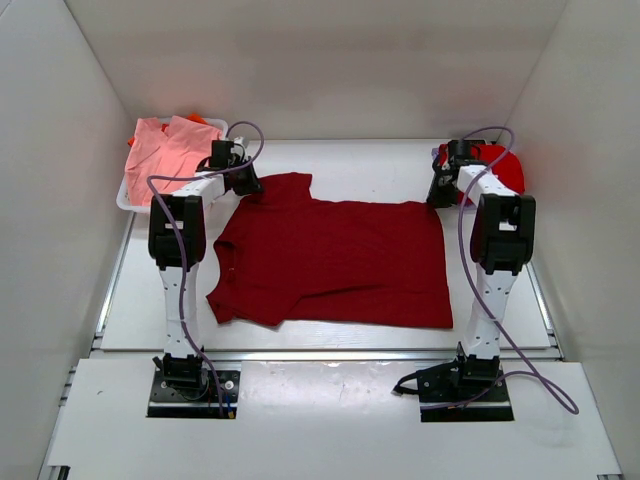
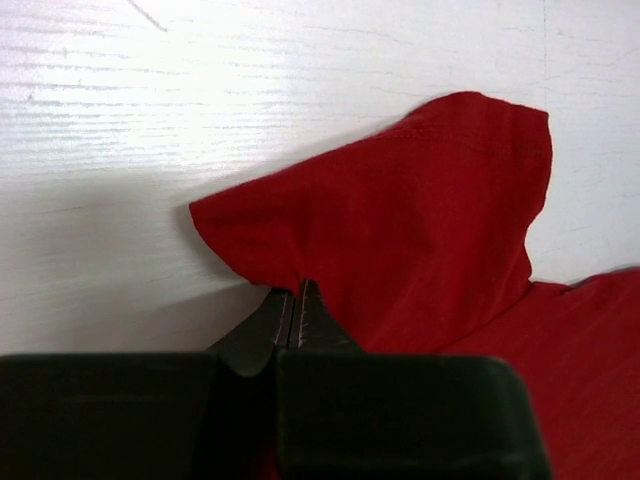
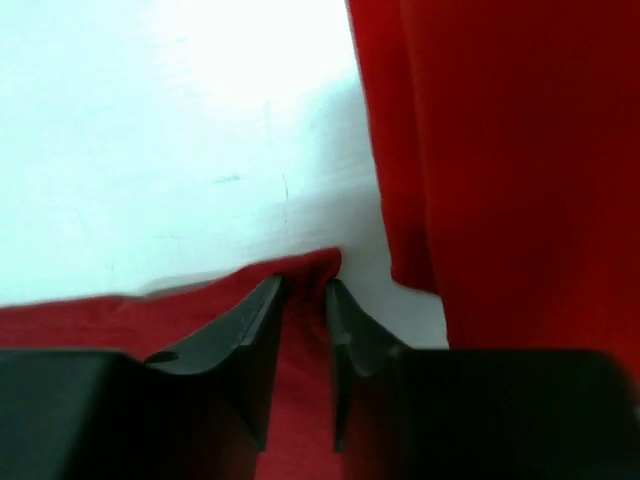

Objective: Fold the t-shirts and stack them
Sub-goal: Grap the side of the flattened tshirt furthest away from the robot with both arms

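Tees: three, soft cloth: maroon tee (image 1: pixel 340 260) flat, pink tee (image 1: pixel 165 150) crumpled (in tray (image 1: pixel 124 201)), red tee (image 1: pixel 502 166) heaped.
Left gripper (image 2: pixel 297 292): pinched closed on maroon sleeve hem.
Right gripper (image 3: pixel 303 292): slightly parted, maroon corner between.

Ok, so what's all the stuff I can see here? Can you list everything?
dark red t-shirt: one, maroon, spread flat mid-table
pink t-shirt: one, salmon, crumpled in the tray
bright red t-shirt: one, red, far right corner
tray: one, white, far left corner
table: one, white, under everything
left gripper: one, black, shut on the dark red t-shirt's sleeve
right gripper: one, black, open around that shirt's far right corner
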Tool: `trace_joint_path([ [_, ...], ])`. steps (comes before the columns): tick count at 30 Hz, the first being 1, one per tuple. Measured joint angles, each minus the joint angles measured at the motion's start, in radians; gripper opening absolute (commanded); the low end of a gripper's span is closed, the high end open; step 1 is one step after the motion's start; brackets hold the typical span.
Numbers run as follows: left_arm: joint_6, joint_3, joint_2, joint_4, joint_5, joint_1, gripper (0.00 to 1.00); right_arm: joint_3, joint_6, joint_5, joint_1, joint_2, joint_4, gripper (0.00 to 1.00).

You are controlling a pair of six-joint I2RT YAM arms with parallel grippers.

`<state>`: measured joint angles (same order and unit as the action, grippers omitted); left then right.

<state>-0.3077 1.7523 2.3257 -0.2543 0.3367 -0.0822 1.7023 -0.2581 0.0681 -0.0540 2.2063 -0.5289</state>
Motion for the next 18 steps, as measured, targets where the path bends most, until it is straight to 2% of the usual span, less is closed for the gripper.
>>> trace_joint_path([
  [1,0.0,-0.003,-0.002,0.001,0.003,0.002,0.0,0.022,0.003,0.0,0.0,0.015,-0.011,0.0],
  [5,-0.001,-0.021,-0.019,-0.001,0.018,0.008,0.0,0.108,0.007,0.001,0.0,0.064,-0.055,0.0],
  [10,0.0,-0.049,-0.072,-0.005,0.035,0.018,0.0,0.118,0.035,-0.021,0.014,0.066,-0.067,0.0],
  [14,0.005,-0.108,-0.174,-0.01,0.046,0.024,0.0,0.066,0.058,-0.035,0.031,0.018,-0.053,0.0],
  [18,0.015,-0.219,-0.335,-0.002,0.051,0.029,0.0,-0.042,0.077,-0.033,0.043,-0.104,-0.032,0.01],
])
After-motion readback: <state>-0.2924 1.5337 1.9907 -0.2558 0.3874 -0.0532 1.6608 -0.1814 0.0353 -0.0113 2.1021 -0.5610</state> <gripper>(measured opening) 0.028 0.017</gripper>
